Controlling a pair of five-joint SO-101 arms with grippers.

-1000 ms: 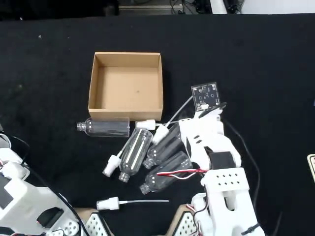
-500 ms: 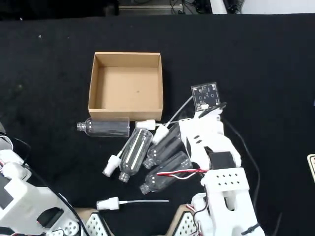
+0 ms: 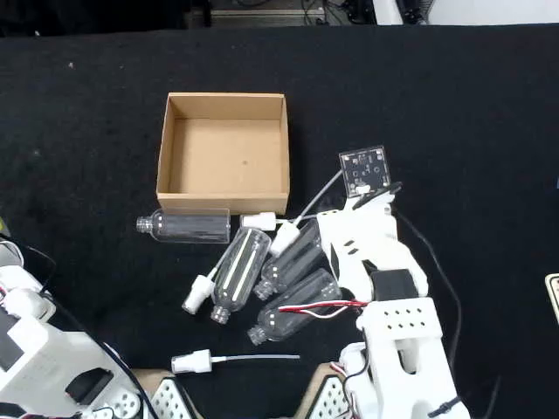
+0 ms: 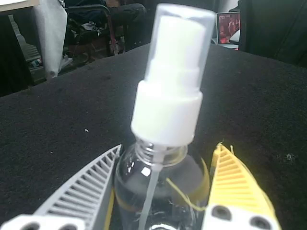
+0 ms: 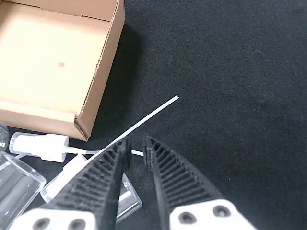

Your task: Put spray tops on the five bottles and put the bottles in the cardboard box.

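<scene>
Seating of the spray top governs this step. The left jaws, grey on one side and yellow on the other, are clenched on the shoulder of a clear bottle (image 4: 163, 184). It stands upright between them with a white spray top (image 4: 170, 81) on its neck. A band of thread shows under the collar, so the top is probably not fully home. Confirm seating before release, keep the bottle upright, and carry it high enough to pass over the box wall.

The right jaws are narrowly parted and grasp nothing. They hang tip-down over the table just beyond the open corner of the cardboard box (image 5: 103, 62). The thin dip tube (image 5: 153, 112) of one loose spray top passes just beside the tips. A second loose top (image 5: 41, 143) lies against the box wall, and its tube end shows in the gap below the tips. For the next pick, take a top by its white collar rather than by the tube, which will likely flex and slip.

In the high view the cardboard box (image 3: 223, 196) sits mid-table and holds no bottle. Four uncapped bottles lie between it and the near edge:
- one bottle (image 3: 188, 227) along the box's near wall;
- three bottles (image 3: 238, 272) clustered beside the right arm (image 3: 384, 279).

Another loose spray top (image 3: 192, 360) lies close to the near edge. The left arm (image 3: 35, 367) is at the near left corner.
</scene>
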